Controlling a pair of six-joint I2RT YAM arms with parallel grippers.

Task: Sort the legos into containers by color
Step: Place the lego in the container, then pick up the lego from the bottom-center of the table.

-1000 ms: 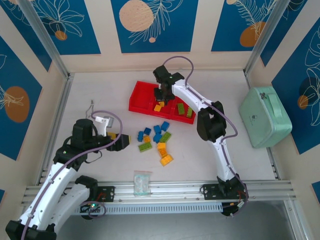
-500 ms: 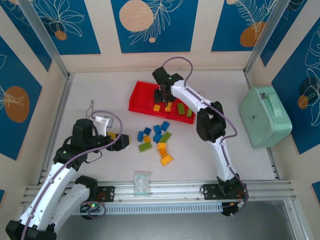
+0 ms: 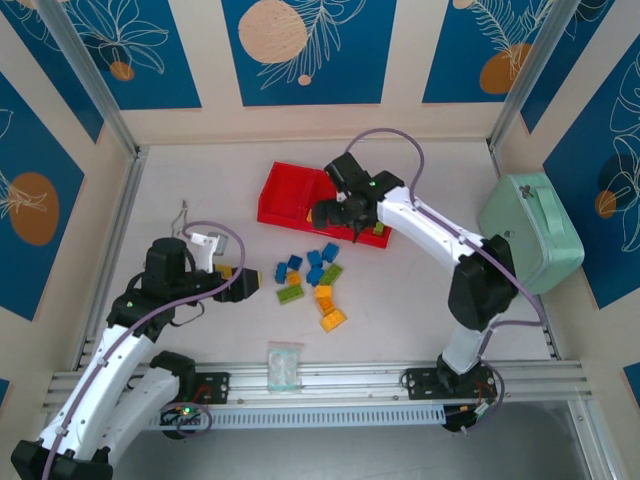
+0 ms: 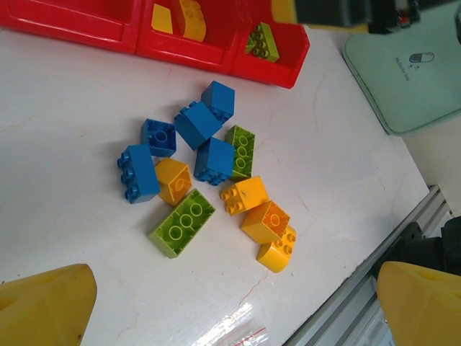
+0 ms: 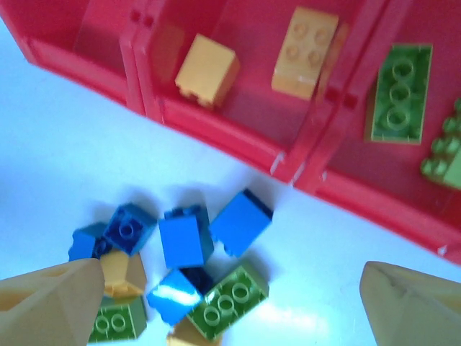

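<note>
Overhead, the right gripper point(image 3: 330, 213) hangs above the near wall of the red tray point(image 3: 283, 188), fingers spread wide and holding nothing. The loose pile of legos point(image 3: 310, 272) lies on the table just on the base side of it. The left gripper point(image 3: 247, 284), likewise spread and empty, sits just left of the pile. Both arms are near, the right probably nearer the blue bricks point(image 5: 186, 240) at the pile's far edge. Left compartment point(image 5: 79, 21): bare where visible. Middle compartment point(image 5: 252, 101): two orange-yellow bricks point(image 5: 208, 71). Right compartment point(image 5: 353, 155): lime green bricks point(image 5: 398, 94). The nearest blue brick point(image 5: 241, 222) lies skewed to the tray wall, so a wrist turn seems likely.
</note>
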